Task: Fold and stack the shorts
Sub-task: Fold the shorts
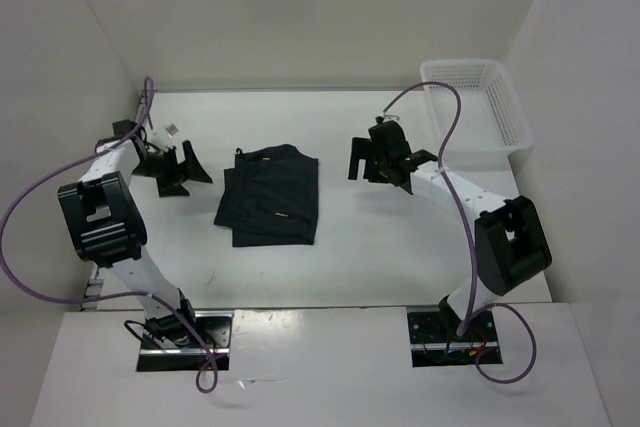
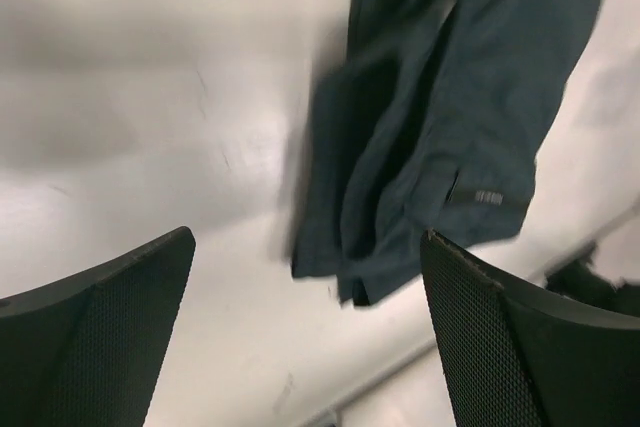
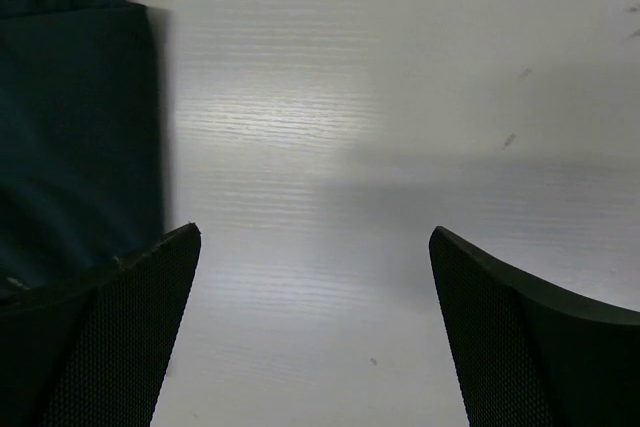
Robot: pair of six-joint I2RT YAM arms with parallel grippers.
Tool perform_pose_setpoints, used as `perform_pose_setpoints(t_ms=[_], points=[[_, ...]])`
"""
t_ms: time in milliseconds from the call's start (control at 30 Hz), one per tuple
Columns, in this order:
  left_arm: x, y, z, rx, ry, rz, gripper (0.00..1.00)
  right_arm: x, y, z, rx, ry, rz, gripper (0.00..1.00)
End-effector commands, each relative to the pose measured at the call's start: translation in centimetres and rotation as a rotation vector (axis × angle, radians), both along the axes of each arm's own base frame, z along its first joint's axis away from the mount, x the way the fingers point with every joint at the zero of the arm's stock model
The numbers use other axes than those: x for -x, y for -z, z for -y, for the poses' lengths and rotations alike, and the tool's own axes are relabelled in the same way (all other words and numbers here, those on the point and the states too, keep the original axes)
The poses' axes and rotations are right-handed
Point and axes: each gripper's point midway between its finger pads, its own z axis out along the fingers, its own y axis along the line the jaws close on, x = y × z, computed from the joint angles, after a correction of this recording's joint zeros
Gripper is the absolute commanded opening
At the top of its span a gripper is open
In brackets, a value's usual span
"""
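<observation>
Dark navy soft cloth shorts [image 1: 270, 205] lie folded mid white counter [image 1: 380, 247], well apart from the white plastic mesh basket [image 1: 508, 112]. Left end effector [image 1: 185, 172] and right end effector [image 1: 372, 162] flank them, wide open, empty. Any further fold wants both corners pinched level.

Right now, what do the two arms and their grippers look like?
Both the left arm and right arm have white links and bulky black joint housings. A purple cable loops along each. The left gripper and right gripper are black, with broad, mesh-textured fingers.
</observation>
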Motion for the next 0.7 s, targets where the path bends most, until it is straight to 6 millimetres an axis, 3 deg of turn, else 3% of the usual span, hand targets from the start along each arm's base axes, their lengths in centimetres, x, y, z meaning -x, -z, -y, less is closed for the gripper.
perform_pose_setpoints(t_ms=[0, 33, 67, 100, 133, 200, 233, 300, 333, 367, 467, 533, 567, 667], points=[[4.3, 2.4, 4.4, 0.126, 0.088, -0.167, 1.00, -3.1, -3.9, -3.9, -0.159, -0.075, 0.134, 1.00], [5.3, 3.2, 5.1, 0.138, 0.099, -0.202, 1.00, -3.8, -2.4, -4.9, -0.178, -0.081, 0.101, 0.99], [5.3, 3.3, 5.5, 0.145, 0.111, -0.194, 1.00, -4.2, -2.3, -6.2, -0.222, -0.114, 0.084, 0.94], [5.3, 3.3, 5.5, 0.145, 0.111, -0.194, 1.00, -5.5, -3.5, -7.6, -0.265, -0.136, 0.111, 0.91], [5.2, 3.6, 5.8, 0.144, 0.120, -0.195, 1.00, -6.1, -1.5, -8.4, -0.268, -0.154, 0.070, 0.85], [5.2, 4.2, 6.0, 0.132, 0.129, -0.196, 1.00, -7.3, -1.5, -10.0, -0.316, -0.175, 0.059, 0.70], [5.2, 4.5, 6.3, 0.135, 0.137, -0.207, 1.00, -7.7, 0.7, -10.3, -0.309, -0.160, 0.016, 0.66], [5.2, 5.3, 6.1, 0.109, 0.143, -0.229, 1.00, -8.2, 1.4, -11.4, -0.337, -0.185, -0.016, 0.59], [5.3, 5.6, 6.0, 0.075, 0.147, -0.240, 1.00, -8.4, 2.1, -11.7, -0.340, -0.191, -0.030, 0.59], [5.2, 5.9, 6.0, 0.052, 0.155, -0.235, 1.00, -8.4, 4.1, -11.8, -0.329, -0.177, -0.074, 0.59], [5.2, 6.1, 5.7, 0.028, 0.150, -0.243, 0.92, -7.8, 5.4, -14.1, -0.333, -0.224, -0.091, 0.59], [5.4, 6.8, 5.1, -0.006, 0.144, -0.263, 0.85, -7.7, 5.8, -14.9, -0.352, -0.235, -0.086, 0.59], [5.4, 6.9, 5.0, -0.016, 0.142, -0.266, 0.77, -7.9, 5.6, -15.1, -0.367, -0.227, -0.079, 0.59], [5.7, 7.6, 4.8, -0.023, 0.141, -0.291, 0.68, -7.8, 7.3, -15.7, -0.400, -0.213, -0.112, 0.59]])
